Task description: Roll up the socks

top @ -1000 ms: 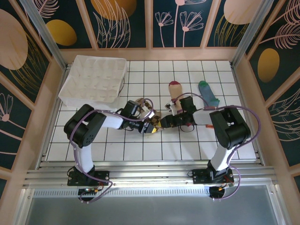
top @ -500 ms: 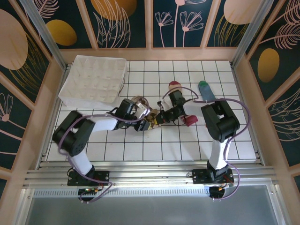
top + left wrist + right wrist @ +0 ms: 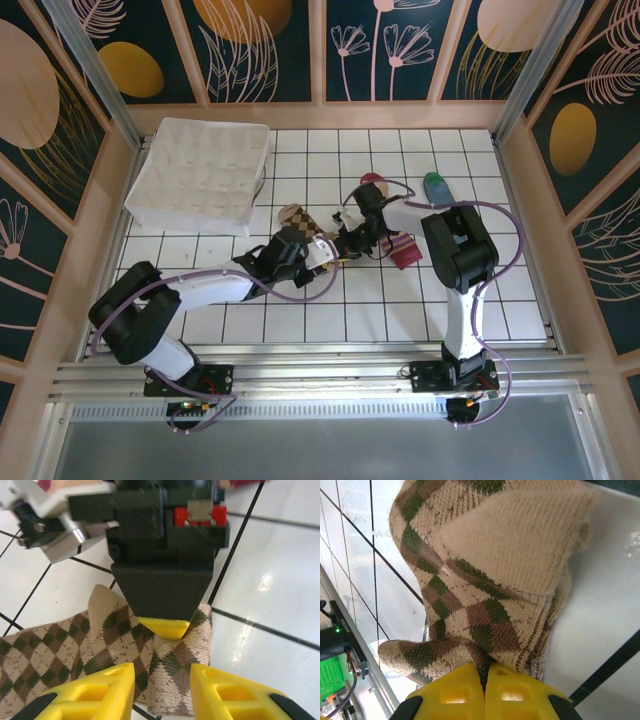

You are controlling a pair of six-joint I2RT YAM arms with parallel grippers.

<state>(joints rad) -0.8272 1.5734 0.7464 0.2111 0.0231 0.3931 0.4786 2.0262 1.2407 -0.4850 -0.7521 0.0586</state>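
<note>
The tan-and-brown argyle sock (image 3: 296, 216) lies crumpled at the table's middle. My right gripper (image 3: 345, 240) is shut on a fold of this argyle sock (image 3: 510, 540), its yellow fingertips (image 3: 465, 695) pressed together around the fabric. My left gripper (image 3: 162, 690) stands open just short of the argyle sock (image 3: 60, 640), one finger on each side of its edge, facing the right gripper (image 3: 165, 627). The beige sock (image 3: 373, 181) shows its red toe behind the right arm and its striped cuff (image 3: 404, 250) beside it. The blue-grey sock (image 3: 435, 184) shows its green toe at the back right.
A white padded tray (image 3: 200, 170) sits at the back left. Both arms meet over the white gridded table (image 3: 300, 320). Wooden frame rails and patterned walls close in the table on three sides.
The left arm has swung up and outward, its gripper now reaching the sock from the near left. The right gripper has closed on the argyle sock's fold.
</note>
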